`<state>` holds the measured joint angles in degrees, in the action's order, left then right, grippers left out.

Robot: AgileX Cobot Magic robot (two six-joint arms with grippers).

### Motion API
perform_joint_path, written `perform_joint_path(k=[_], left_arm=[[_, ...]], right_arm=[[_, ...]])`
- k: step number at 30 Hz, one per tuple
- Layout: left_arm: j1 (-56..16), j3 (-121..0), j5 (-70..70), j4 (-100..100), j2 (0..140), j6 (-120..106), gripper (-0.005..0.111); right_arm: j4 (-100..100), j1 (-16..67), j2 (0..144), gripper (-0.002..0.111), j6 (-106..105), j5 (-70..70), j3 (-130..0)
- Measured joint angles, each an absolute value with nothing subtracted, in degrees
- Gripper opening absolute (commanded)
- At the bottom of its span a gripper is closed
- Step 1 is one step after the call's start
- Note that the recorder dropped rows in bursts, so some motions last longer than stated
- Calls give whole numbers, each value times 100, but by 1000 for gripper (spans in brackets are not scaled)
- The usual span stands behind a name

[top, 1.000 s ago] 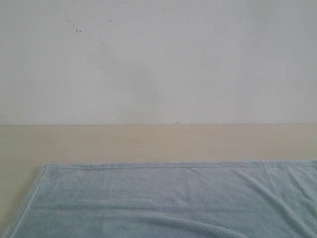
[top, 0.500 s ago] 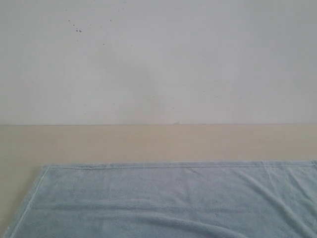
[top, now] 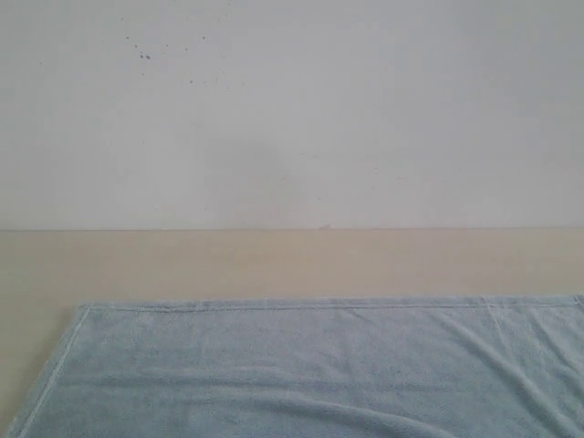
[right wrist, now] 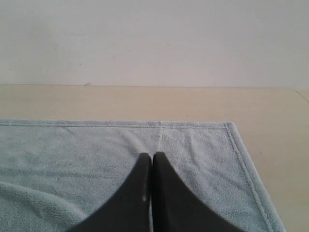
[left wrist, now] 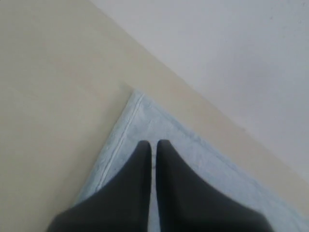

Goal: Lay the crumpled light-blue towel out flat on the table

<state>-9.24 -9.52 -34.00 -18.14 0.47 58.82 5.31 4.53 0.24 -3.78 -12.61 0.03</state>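
White wall (top: 292, 109) stood behind the beige counter (top: 274, 260). Light-blue towel (top: 301, 365) lay spread on the counter, far hem straight, shallow folds toward its right side. Left gripper (left wrist: 153, 144) was over the towel's left far corner, jaws together, empty. Right gripper (right wrist: 151, 156) was over the towel near its right far corner, jaws together, empty.

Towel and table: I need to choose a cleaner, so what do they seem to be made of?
The towel looks like soft fleece or terry: fuzzy matte nap, stitched hem, soft folds. The table looks like smooth laminate or painted board, pale beige, no grain visible; which one is unclear.
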Motion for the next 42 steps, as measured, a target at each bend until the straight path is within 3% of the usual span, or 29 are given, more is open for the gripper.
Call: perform_joint_path(k=[14, 27, 42], left_arm=[[-924, -32, -2067, -768, 18, 197, 4], [-924, -23, -1778, 427, 18, -1908, 4], [-924, -23, -1758, 427, 18, -2014, 4]], right_arm=[[531, 453, 24, 0, -378, -1275, 3], [531, 453, 24, 0, -378, -1275, 3], [531, 453, 24, 0, -378, -1275, 3]])
